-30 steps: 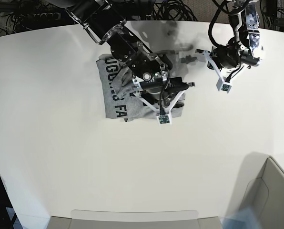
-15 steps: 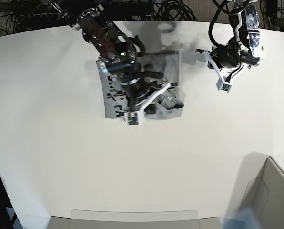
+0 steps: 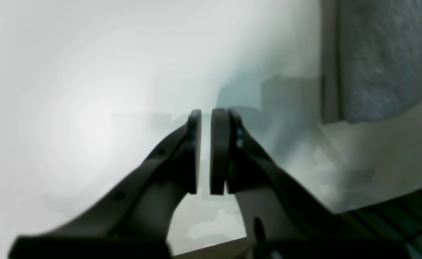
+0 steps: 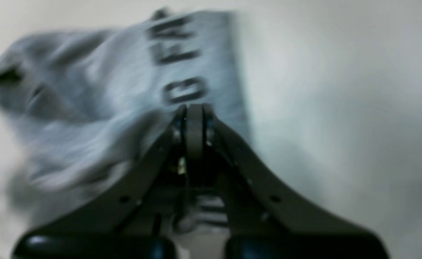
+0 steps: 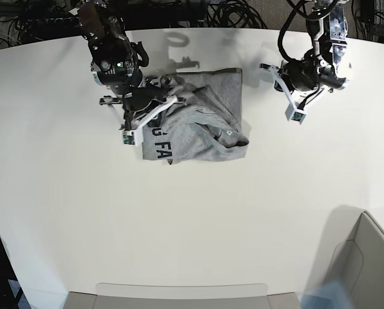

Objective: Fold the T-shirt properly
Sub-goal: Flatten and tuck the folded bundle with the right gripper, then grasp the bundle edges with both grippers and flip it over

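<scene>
— Since a second ago our right gripper (image 5: 135, 126) has been swinging off the middle of the T-shirt (image 5: 198, 125) toward the shirt's left edge, as the base view shows it, and its fingers, spread before, are now pressed flat together with no cloth between them.

— And our left gripper (image 5: 294, 106)?

— It is hanging over bare tabletop (image 5: 192, 225) near the far right corner, well apart from the shirt, fingers nearly together with a thin gap and gripping nothing.

— Where are we seeing the shirt?

— It is lying partly folded toward the far edge of the tabletop, a little left of centre. The lettered strip is running along its left side, so we are judging its long axis to be running from the far edge toward the near edge. A loose rumpled flap is sagging over the near right corner of the bundle.

— How are we expecting it to handle?

— Light, limp and soft; it is likely to drape and bunch rather than hold a crease. We are thinking of pinching that rumpled flap at its hem or corner.
</scene>
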`<state>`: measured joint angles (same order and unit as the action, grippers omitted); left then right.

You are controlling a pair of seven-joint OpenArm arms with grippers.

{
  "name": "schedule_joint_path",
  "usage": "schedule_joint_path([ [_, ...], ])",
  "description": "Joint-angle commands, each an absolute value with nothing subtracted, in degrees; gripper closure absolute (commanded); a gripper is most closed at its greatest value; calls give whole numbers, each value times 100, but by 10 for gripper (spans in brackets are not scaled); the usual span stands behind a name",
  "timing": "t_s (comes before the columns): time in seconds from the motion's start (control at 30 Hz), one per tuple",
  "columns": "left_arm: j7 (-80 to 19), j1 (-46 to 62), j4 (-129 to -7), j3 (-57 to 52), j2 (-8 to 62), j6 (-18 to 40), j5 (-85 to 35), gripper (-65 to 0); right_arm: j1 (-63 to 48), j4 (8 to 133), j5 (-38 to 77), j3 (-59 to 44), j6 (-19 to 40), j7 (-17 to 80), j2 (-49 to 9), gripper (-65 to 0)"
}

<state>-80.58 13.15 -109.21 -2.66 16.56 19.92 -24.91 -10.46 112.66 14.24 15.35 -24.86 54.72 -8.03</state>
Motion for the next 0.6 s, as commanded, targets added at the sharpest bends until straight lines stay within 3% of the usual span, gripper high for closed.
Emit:
schedule_joint_path([
  [0.0, -8000, 1262, -11002, -259, 1692, 1974, -2519, -48, -1007, 11231, 1569, 1569, -2229, 5385, -725, 0],
  [0.13, -8000, 1279, -11002, -286, 1692, 1974, -2519, -48, -892, 10905, 1736, 2255, -1473, 5367, -629, 0],
  [0.23, -8000, 1279, -11002, -303, 1692, 1974, -2519, -48, -655, 10791, 1736, 3248, -1235, 5358, -637, 0],
  [0.4, -8000, 1297, -11002, -295, 1684, 1974, -2519, -48, -189, 10774, 1736, 4585, -1226, 5358, -646, 0],
  [0.57, -8000, 1393, -11002, -312, 1684, 1974, -2519, -48, -119, 10879, 1727, 4699, -1235, 5349, -655, 0],
])
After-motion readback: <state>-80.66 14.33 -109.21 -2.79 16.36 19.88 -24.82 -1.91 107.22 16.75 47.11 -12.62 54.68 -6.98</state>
